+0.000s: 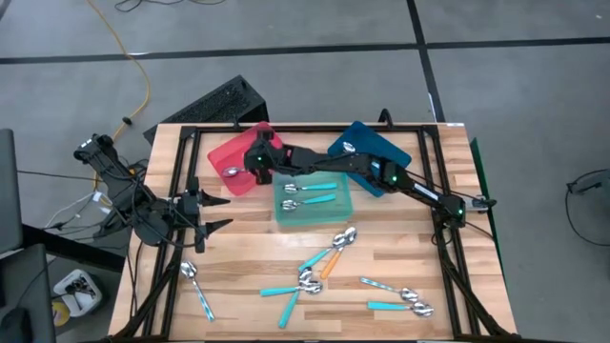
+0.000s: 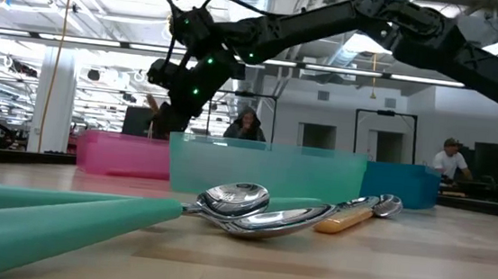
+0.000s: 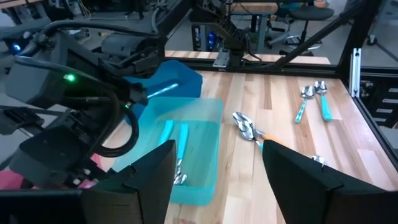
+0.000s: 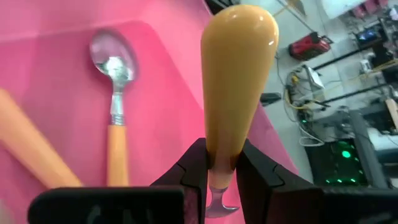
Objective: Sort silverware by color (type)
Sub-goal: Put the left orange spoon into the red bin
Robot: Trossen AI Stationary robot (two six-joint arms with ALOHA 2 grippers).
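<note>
Pale butcher-block wood forms the table (image 1: 238,267), framed by dark rails; at its left edge the left gripper (image 1: 212,215) waits well above the boards, its fingers spread wide and holding nothing; in front of it lies one teal-handled spoon (image 1: 198,291) by itself. Farther right, at the back of the table, stands the pink tray (image 1: 229,152), and the right gripper (image 1: 259,160) hangs over it, its arm reaching across from the right side; the right wrist view shows its fingers (image 4: 193,168) pinched on the neck of an orange-handled spoon (image 4: 236,81), handle pointing up toward the wrist camera; beneath it another orange spoon (image 4: 115,118) lies flat on the pink floor, and a blurred orange handle (image 4: 31,149) crosses beside it. Just right of the pink tray sits the teal tray (image 1: 315,217), with two teal spoons (image 1: 310,194) lying inside it; behind and to its right stands the blue tray (image 1: 376,148), holding a pale spoon (image 1: 347,148). In the front centre lies a loose cluster of teal and orange spoons (image 1: 319,267), bowls touching; nearest the right edge rest two more teal spoons (image 1: 400,297), bowls close together.
</note>
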